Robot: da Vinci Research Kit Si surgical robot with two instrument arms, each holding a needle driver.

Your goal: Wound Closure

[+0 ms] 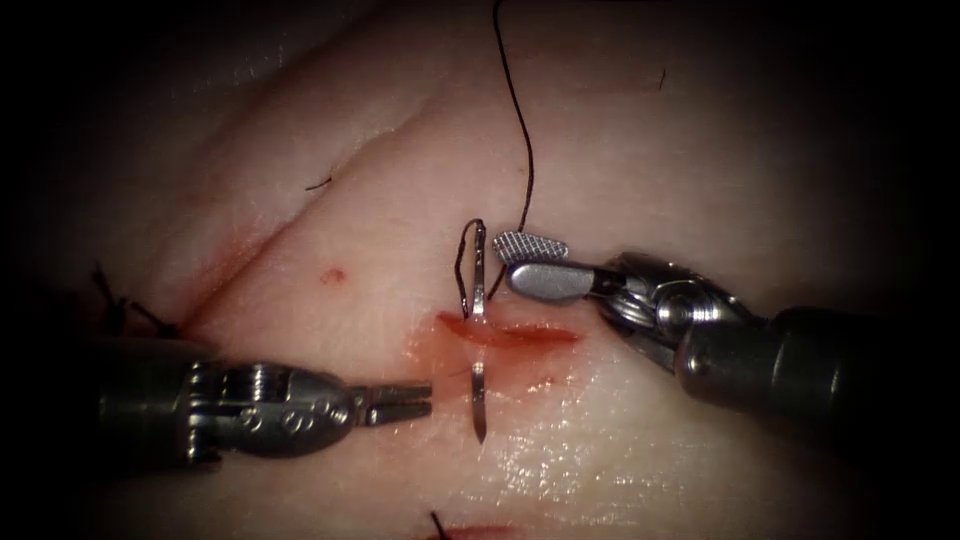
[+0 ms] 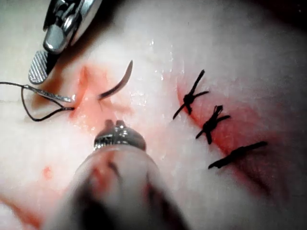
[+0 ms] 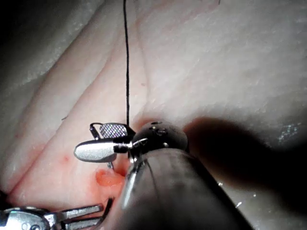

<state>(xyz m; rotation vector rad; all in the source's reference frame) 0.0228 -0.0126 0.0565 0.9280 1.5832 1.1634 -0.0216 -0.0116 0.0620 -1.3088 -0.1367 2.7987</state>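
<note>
— Steel needle (image 1: 478,345): where does it sit?
— Through the tissue (image 1: 640,150), under the cut (image 1: 510,335). Its tail stands at twelve o'clock of the cut, its tip at six.
— Does either tool hold it?
— No. The right tool (image 1: 532,262), jaws spread and empty, is just at three o'clock of the tail. The left tool (image 1: 405,402), jaws slightly parted and empty, lies near the tip, at nine o'clock.
— And the thread (image 1: 520,130)?
— It runs from the tail toward twelve o'clock.

Dark thread (image 1: 524,140), silver needle (image 1: 478,400), red fluid (image 1: 520,336) on pale tissue (image 1: 700,150).
</note>
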